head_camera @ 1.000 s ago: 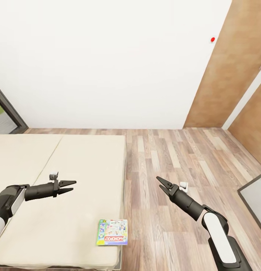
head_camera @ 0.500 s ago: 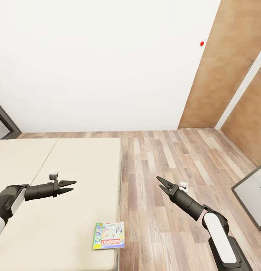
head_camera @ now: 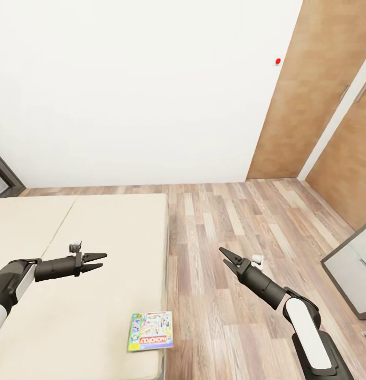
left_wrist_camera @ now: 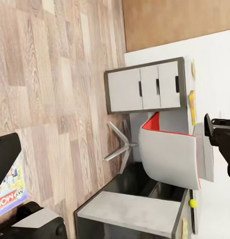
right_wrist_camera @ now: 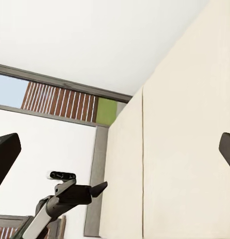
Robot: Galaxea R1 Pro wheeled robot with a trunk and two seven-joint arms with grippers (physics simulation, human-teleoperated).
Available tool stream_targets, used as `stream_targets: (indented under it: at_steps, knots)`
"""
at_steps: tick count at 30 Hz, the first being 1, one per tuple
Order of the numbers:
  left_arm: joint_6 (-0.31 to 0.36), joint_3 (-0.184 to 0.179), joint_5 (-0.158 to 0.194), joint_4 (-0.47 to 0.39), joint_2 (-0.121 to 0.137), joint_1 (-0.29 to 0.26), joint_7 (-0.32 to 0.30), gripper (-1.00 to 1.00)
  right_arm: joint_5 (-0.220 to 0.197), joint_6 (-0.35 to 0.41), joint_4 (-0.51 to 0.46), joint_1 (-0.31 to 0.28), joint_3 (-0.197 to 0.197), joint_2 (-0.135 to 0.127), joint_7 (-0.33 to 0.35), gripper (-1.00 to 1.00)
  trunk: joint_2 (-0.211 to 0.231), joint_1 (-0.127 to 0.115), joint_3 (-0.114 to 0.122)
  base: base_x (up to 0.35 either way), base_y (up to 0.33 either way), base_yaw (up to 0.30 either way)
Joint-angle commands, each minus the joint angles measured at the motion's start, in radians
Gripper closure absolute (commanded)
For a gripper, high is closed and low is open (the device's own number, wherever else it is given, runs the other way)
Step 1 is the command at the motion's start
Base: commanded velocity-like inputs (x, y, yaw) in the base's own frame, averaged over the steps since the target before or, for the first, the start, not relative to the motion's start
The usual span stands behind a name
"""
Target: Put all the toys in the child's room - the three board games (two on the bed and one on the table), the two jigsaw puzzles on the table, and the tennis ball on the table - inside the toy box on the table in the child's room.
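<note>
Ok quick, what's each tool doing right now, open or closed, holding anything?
Left tool: open, empty, over the bed.
Right tool: open, empty, over the floor.

White wall [head_camera: 146, 89] meets wood-plank floor [head_camera: 230, 227], with a brown wooden door [head_camera: 304, 95] at right

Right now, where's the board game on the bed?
In the head view the board game lies flat near the bed's floor-side edge, below and between both grippers.
</note>
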Motion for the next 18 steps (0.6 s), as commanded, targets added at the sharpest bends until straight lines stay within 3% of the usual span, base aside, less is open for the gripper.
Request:
stream_targets:
  at_steps: [1, 7, 18]
  knots:
    - [0.01, 0.0, 0.003, 0.0, 0.0, 0.0, -0.002, -1.0, -0.002, 0.006, 0.0, -0.001, -0.001, 0.0, 0.002, -1.0, -0.002, 0.001, -0.002, 0.0, 0.0, -0.184]
    - [0.01, -0.001, 0.002, 0.0, 0.0, 0.0, -0.002, -1.0, -0.001, 0.006, 0.0, -0.001, -0.001, 0.001, 0.002, -1.0, -0.002, 0.001, -0.001, 0.0, 0.0, -0.112]
    - [0.01, -0.001, 0.002, 0.0, 0.0, 0.0, -0.002, -1.0, 0.0, 0.005, 0.001, -0.001, -0.001, 0.001, 0.001, -1.0, -0.002, 0.001, 0.012, 0.0, 0.0, -0.014]
